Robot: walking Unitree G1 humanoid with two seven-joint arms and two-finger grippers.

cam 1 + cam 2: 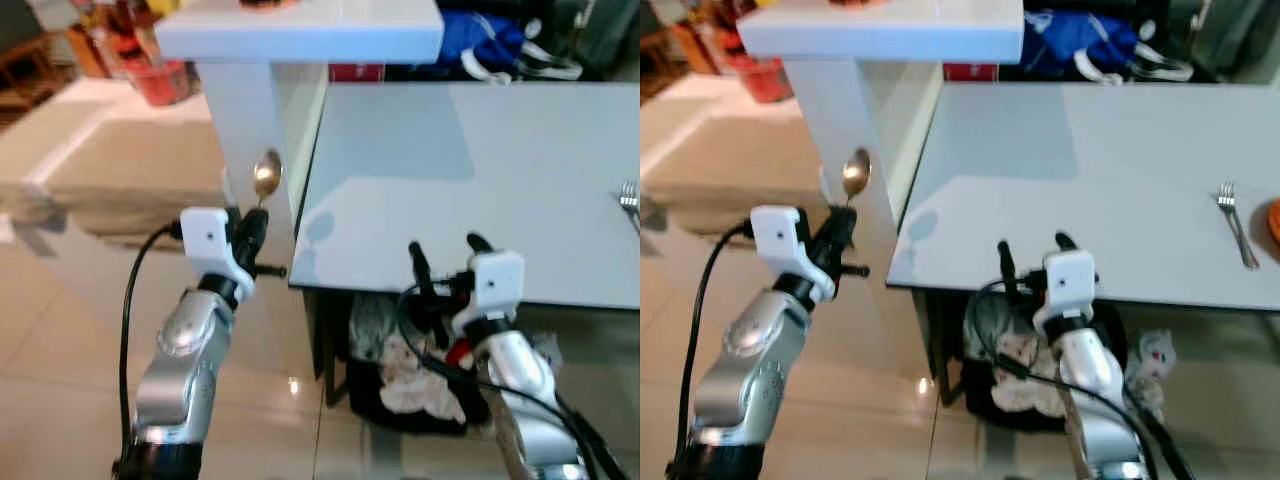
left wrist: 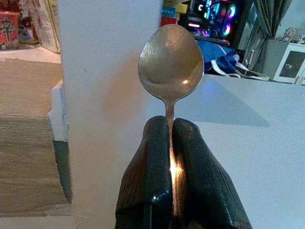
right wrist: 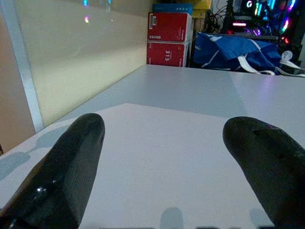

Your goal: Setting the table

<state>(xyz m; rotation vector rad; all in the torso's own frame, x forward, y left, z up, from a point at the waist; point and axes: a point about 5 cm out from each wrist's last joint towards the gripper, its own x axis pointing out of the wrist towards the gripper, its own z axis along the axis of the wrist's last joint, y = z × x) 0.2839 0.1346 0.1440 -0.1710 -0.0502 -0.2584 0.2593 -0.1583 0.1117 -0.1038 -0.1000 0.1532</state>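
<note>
My left gripper (image 1: 253, 222) is shut on the handle of a metal spoon (image 1: 266, 176), bowl pointing up, held just off the left edge of the white table (image 1: 470, 180) beside a white pillar. In the left wrist view the spoon (image 2: 171, 59) rises from between the closed fingers (image 2: 152, 176). My right gripper (image 1: 446, 254) stands open at the table's near edge with nothing between its fingers (image 3: 71, 162). A fork (image 1: 1236, 222) lies on the table at the far right, next to an orange object's edge (image 1: 1274, 220).
The white pillar (image 1: 240, 120) with a shelf top (image 1: 300, 30) stands against the table's left corner. A blue bag (image 1: 490, 45) and red boxes (image 3: 169, 39) sit behind the table. Crumpled items in a dark bin (image 1: 400, 375) lie under the table. Glossy tiled floor (image 1: 70, 330) extends left.
</note>
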